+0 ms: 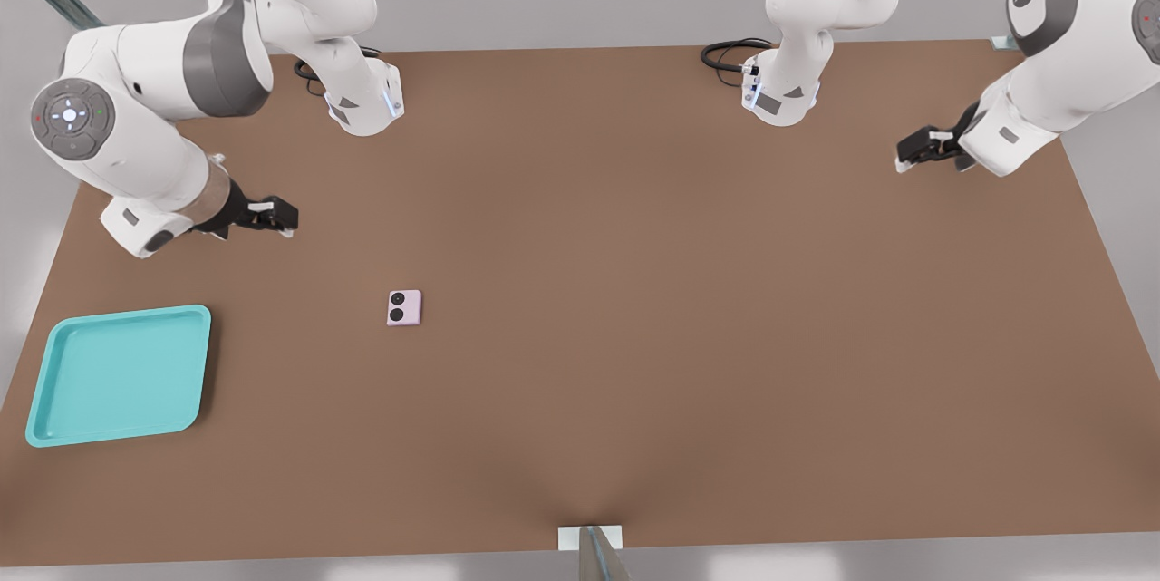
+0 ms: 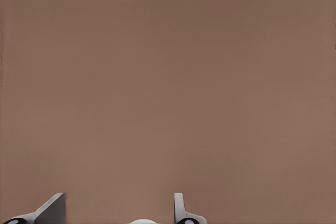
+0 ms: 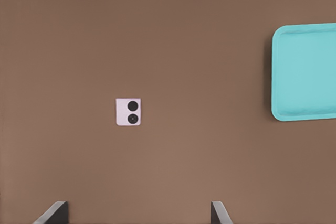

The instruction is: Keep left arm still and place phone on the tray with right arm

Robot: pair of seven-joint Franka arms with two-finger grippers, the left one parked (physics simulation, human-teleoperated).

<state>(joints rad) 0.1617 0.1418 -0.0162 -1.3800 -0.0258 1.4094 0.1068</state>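
The right arm's gripper (image 1: 288, 217) hangs with fingers spread above the brown table (image 1: 634, 291), well apart from the pink-lilac folded phone (image 1: 404, 307) lying flat outside the turquoise tray (image 1: 54, 354). The thin phone could slip if the fingers close off-centre.

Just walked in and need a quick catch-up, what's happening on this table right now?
Nothing is being held yet. The right arm's black two-finger end effector hangs open above the brown table, apart from everything. The small pale pink folded phone lies flat on the table, outside the turquoise plastic tray at the front view's left. The tray has nothing in it.
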